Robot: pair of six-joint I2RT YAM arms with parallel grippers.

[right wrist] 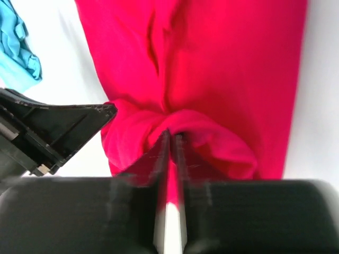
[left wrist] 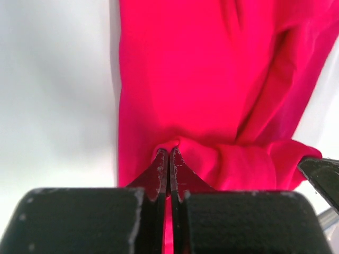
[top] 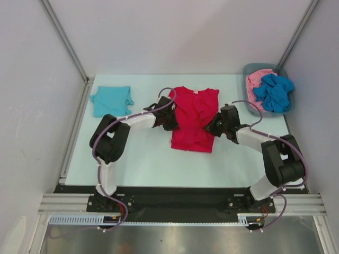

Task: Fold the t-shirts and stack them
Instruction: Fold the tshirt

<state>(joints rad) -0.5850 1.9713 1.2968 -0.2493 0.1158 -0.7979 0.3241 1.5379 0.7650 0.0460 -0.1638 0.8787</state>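
Two pinches we see on bright red cloth t-shirt (top: pixel 195 108), mid-frame: left gripper (left wrist: pixel 169 154) jaws closed tight on bunched fold, right gripper (right wrist: pixel 172 133) likewise.

A grey bin (top: pixel 255 110) is set at the far right corner of the pale tabletop (top: pixel 148 164), which is enclosed by white walls (top: pixel 175 32).
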